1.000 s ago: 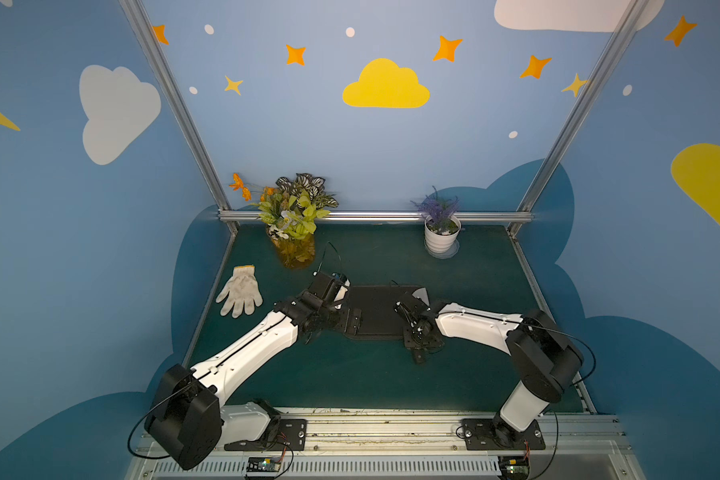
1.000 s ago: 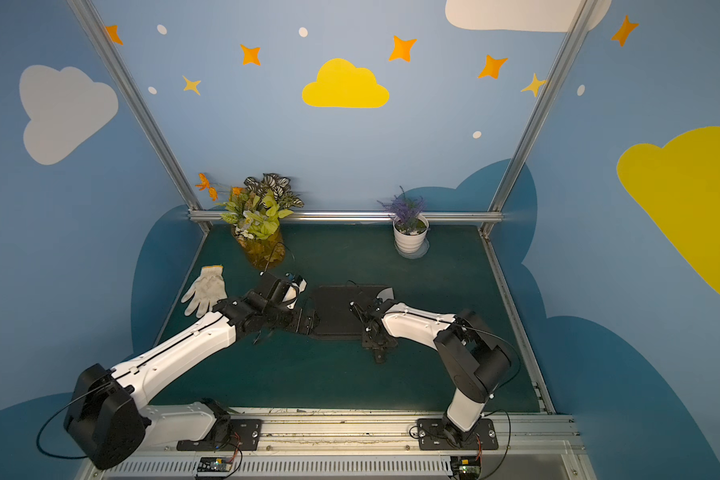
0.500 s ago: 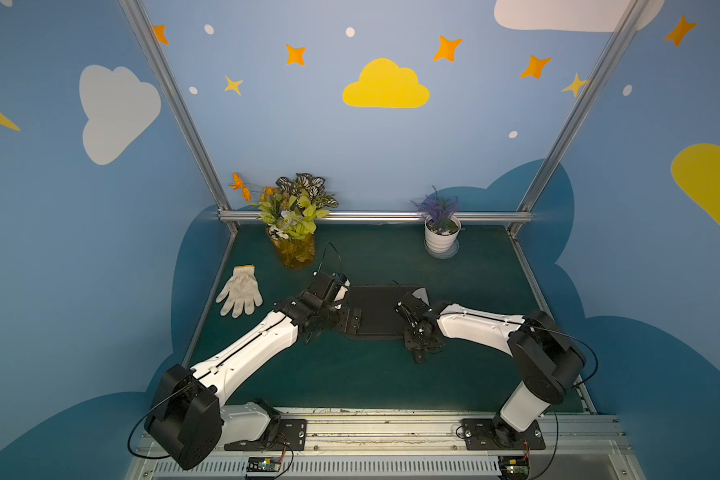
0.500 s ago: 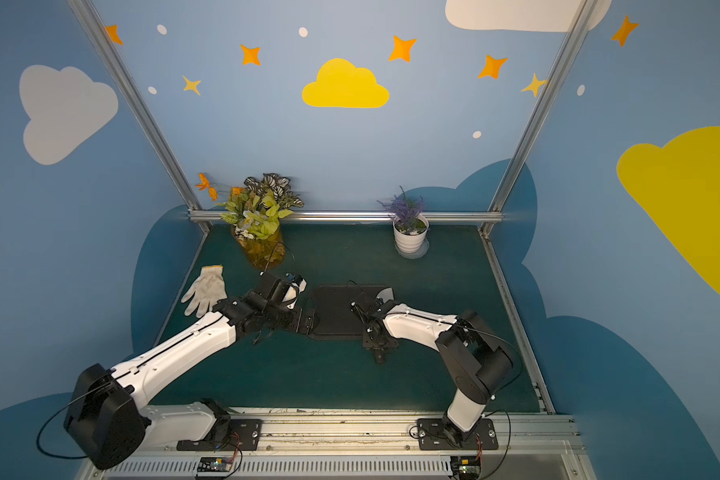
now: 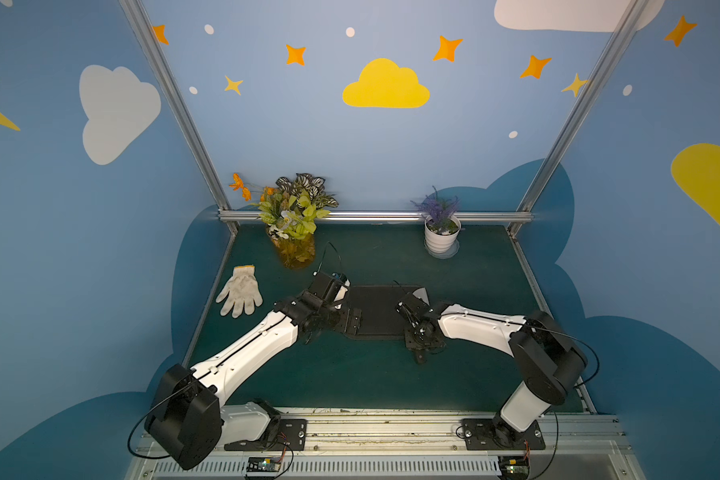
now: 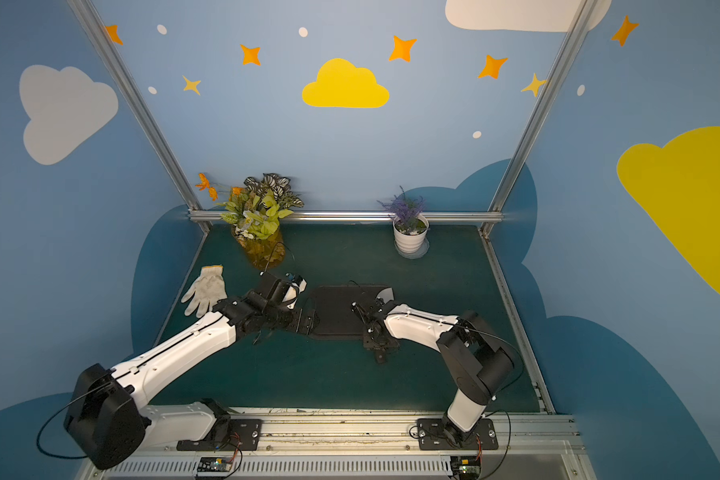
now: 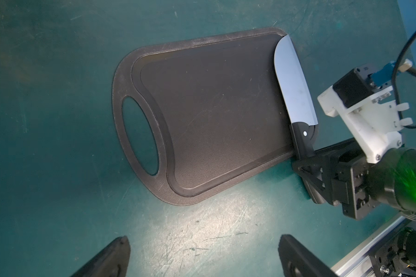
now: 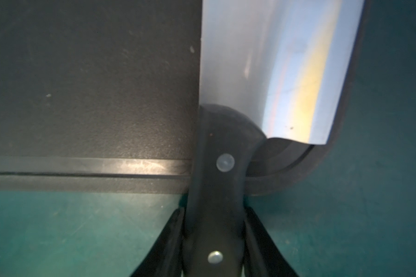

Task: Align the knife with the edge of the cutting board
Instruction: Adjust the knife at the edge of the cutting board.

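My right hand (image 8: pixel 214 223) pinches the knife (image 8: pixel 264 67) by its rigid black handle, since the flat blade looks slippery.

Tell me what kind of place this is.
Probably a staged robot work cell, not a real kitchen: blue walls painted with clouds and stars, a silver aluminium frame around a dark green matted table, and two white-and-black robot arms mounted on a metal rail.
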Motion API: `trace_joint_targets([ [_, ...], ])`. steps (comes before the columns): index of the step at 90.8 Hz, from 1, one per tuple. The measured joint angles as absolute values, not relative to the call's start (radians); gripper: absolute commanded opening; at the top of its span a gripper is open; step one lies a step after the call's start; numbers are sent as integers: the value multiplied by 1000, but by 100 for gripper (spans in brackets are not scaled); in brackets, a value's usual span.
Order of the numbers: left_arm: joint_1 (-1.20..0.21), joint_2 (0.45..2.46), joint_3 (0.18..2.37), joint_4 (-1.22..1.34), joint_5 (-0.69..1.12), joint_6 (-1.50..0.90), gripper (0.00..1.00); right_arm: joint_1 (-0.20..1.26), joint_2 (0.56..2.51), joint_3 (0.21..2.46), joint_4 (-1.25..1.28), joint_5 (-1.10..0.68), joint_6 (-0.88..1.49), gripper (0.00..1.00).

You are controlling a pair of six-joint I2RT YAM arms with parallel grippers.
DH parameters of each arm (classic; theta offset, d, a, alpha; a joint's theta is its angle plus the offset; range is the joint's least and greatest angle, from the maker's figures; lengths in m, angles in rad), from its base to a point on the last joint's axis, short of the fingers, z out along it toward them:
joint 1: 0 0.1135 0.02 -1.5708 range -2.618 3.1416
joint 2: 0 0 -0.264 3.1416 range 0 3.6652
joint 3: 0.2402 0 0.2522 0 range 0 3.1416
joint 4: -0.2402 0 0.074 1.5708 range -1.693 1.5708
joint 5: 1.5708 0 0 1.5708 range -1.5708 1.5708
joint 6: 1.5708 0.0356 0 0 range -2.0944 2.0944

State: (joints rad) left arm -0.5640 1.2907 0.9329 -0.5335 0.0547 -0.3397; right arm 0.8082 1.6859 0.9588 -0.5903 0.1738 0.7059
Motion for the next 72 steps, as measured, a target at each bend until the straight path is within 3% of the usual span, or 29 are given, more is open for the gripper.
trace_joint_targets([
  [72, -564, 1291, 933, -534, 54, -340, 100, 808, 1682, 955, -588, 174, 706, 33],
])
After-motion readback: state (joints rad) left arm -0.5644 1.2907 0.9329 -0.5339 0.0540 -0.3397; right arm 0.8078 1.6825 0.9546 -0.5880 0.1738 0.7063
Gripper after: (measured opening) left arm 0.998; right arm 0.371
